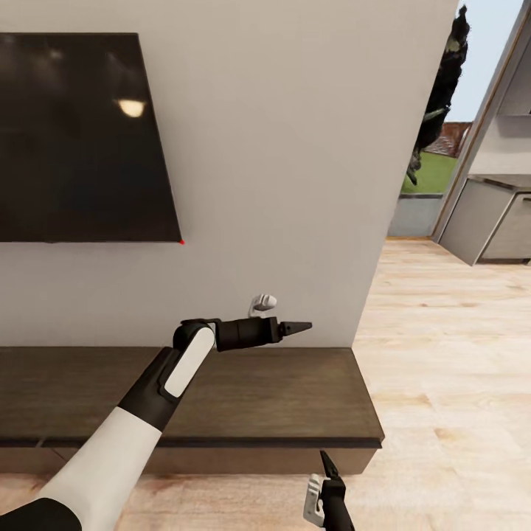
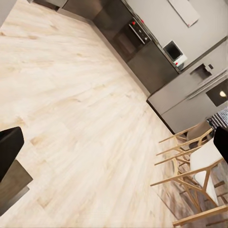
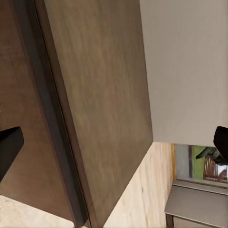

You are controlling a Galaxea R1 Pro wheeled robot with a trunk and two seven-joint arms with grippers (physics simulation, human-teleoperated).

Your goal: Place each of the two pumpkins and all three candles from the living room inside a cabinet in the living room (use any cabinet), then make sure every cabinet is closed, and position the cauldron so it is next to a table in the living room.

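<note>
A long, low dark brown cabinet (image 1: pixel 280 391) runs along the wall under the television, and its drawer fronts look flush. My left gripper (image 1: pixel 299 325) hovers above the cabinet's top near the wall, pointing right. Its fingers (image 2: pixel 9 149) stand wide apart, open and empty. My right gripper (image 1: pixel 327 466) hangs in front of the cabinet's right end, low over the floor. It is open too, with its fingers (image 3: pixel 8 147) spread apart. The pumpkins, candles, cauldron and glass coffee table are out of view.
A big black television (image 1: pixel 74 140) hangs on the pale wall. A small white fitting (image 1: pixel 262 302) sits on the wrist of my left gripper. Light wood floor (image 1: pixel 442 369) opens to the right toward a grey counter (image 1: pixel 494 221), kitchen cupboards (image 2: pixel 137 42) and wooden chairs (image 2: pixel 194 161).
</note>
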